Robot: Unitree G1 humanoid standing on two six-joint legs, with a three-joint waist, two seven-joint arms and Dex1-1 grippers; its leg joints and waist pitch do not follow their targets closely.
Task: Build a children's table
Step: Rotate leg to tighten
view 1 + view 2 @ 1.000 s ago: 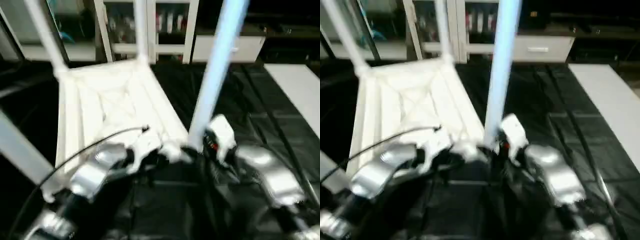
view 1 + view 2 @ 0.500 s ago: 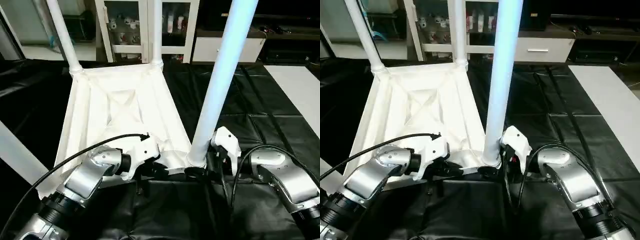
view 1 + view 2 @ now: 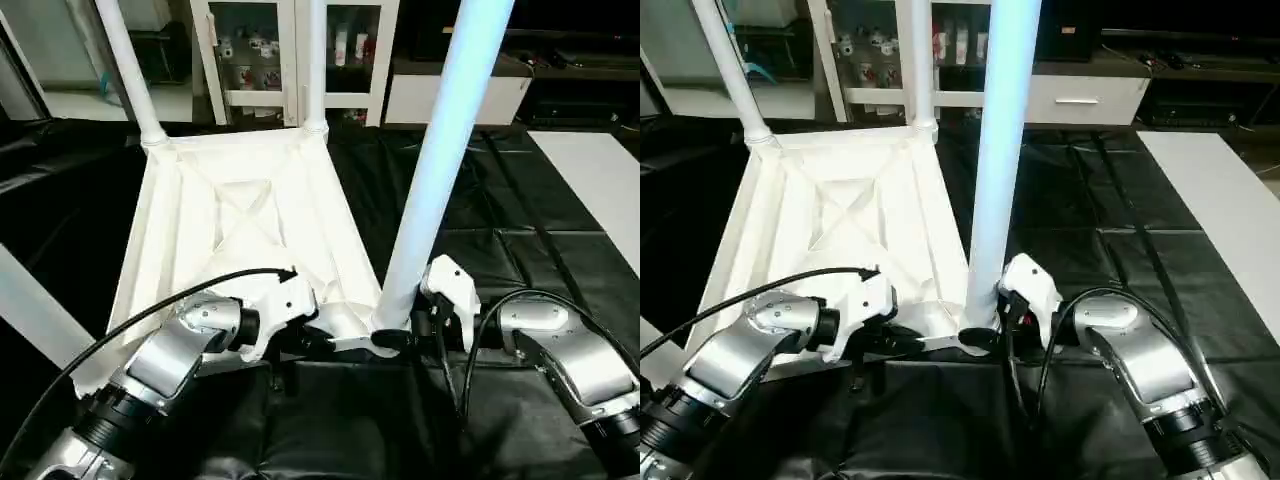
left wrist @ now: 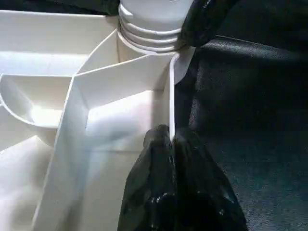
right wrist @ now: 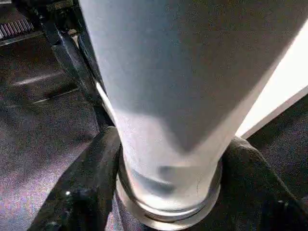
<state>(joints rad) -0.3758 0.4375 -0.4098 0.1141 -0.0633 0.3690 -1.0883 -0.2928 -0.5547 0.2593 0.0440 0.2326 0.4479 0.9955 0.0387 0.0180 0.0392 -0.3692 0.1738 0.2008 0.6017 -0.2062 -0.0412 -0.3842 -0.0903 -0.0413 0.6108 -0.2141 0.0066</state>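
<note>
1. Tabletop (image 3: pixel 240 230) lying upside down on the black sheet (image 3: pixel 520 250), X-ribbed underside up. Four tube legs standing in the corner sockets, long axes pointing up; nearest leg (image 3: pixel 435 170) rising steeply between the two arms.
2. Left gripper (image 4: pixel 172 144) pinched closed on the tabletop's thin edge wall, right by the near socket. Only obvious from the left wrist view.
3. Right gripper (image 5: pixel 168 192) wrapped round the nearest leg's base, one finger (image 5: pixel 89 178) each side, touching. Right wrist view makes that clear.
4. Versus a second ago: much the same layout, just no more blur; right fingers closed in on the leg.
</note>
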